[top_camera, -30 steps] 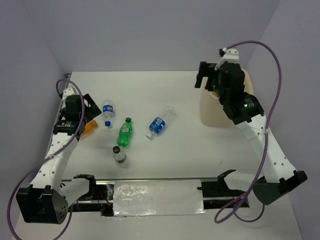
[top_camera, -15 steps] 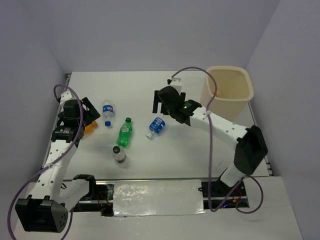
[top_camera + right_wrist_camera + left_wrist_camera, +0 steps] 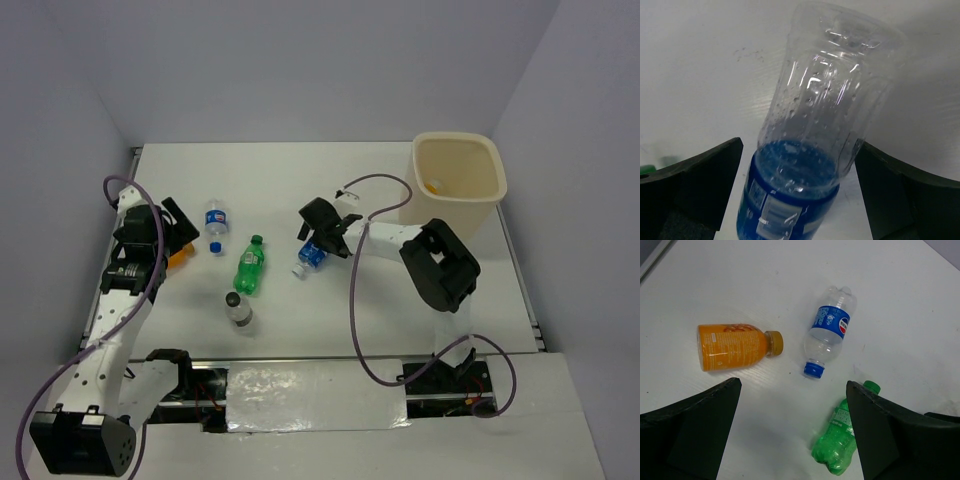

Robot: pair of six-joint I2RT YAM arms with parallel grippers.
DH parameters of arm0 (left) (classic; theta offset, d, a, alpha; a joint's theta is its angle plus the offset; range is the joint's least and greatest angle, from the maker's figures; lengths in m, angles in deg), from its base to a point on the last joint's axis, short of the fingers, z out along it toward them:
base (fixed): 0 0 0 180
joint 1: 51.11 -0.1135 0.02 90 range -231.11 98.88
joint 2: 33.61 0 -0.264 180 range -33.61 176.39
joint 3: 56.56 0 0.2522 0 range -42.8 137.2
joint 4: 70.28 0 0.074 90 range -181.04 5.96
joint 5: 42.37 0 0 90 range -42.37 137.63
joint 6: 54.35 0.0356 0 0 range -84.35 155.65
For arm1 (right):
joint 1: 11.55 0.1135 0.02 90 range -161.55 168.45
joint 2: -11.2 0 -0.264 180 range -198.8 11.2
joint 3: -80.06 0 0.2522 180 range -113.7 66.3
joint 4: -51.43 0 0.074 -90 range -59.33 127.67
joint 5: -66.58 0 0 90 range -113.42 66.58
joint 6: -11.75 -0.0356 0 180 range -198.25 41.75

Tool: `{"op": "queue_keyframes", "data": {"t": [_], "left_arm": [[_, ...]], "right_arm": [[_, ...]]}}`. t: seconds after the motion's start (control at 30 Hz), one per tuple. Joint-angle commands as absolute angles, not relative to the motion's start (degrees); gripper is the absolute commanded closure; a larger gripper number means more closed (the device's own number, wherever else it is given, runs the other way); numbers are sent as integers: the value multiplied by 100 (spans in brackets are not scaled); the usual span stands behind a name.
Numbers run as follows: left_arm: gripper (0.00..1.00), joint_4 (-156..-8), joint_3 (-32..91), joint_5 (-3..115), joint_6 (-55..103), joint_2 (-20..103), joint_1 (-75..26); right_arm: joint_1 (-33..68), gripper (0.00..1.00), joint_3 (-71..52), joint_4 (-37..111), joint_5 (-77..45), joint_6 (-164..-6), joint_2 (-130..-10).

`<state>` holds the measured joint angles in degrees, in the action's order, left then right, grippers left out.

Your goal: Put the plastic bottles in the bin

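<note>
White tabletop [image 3: 400, 180] — your right gripper [image 3: 800, 150] straddles the lying blue-labelled bottle [image 3: 825, 90], jaws spread wide, gripping nothing; the pickup is in hand, so close squarely, then carry to the bin [image 3: 493, 200] far right. Left gripper [image 3: 794, 385] hovers spread, empty

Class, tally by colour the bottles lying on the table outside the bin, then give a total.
Clear bottles with blue labels: 2
Green bottle: 1
Orange bottle: 1
Clear bottle with dark cap: 1
Total: 5
</note>
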<state>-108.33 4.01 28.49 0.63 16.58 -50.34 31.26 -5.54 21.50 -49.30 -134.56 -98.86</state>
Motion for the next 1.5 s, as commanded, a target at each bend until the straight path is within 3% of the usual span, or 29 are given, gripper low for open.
{"op": "queue_keyframes", "data": {"t": [0.0,0.07,0.27,0.33,0.5,0.7,0.83,1.03,1.2,1.47], "left_arm": [[1,-10592,378,2917,-47,1587,-5059],[1,-10610,396,2909,-56,1604,-5059],[1,-10619,422,2926,-38,1648,-5059],[1,-10584,405,3022,-12,1648,-5059],[1,-10531,387,3111,14,1648,-5067],[1,-10557,396,2988,-12,1631,-5059],[1,-10539,396,3040,6,1657,-5059],[1,-10575,448,3014,-12,1788,-5068],[1,-10504,527,3181,14,1964,-5068],[1,-10610,633,3163,-56,2070,-5067]], "right_arm": [[2985,2,-745,2439,-5031,-13792,-10121],[2906,8,-552,2606,-4987,-13819,-10103],[2897,52,169,4096,-4725,-12372,-8954],[2897,58,161,4337,-4574,-11440,-8306],[2880,58,-462,4101,-4557,-9824,-7038],[2669,54,-1341,3522,-4837,-8432,-5999],[1321,55,-1631,3153,-4787,-8325,-5665],[-212,45,-1474,3108,-4733,-8184,-5612],[-1110,14,-1457,2773,-4372,-8598,-6155],[-1366,0,-1114,2966,-3275,-8643,-5833]]}}
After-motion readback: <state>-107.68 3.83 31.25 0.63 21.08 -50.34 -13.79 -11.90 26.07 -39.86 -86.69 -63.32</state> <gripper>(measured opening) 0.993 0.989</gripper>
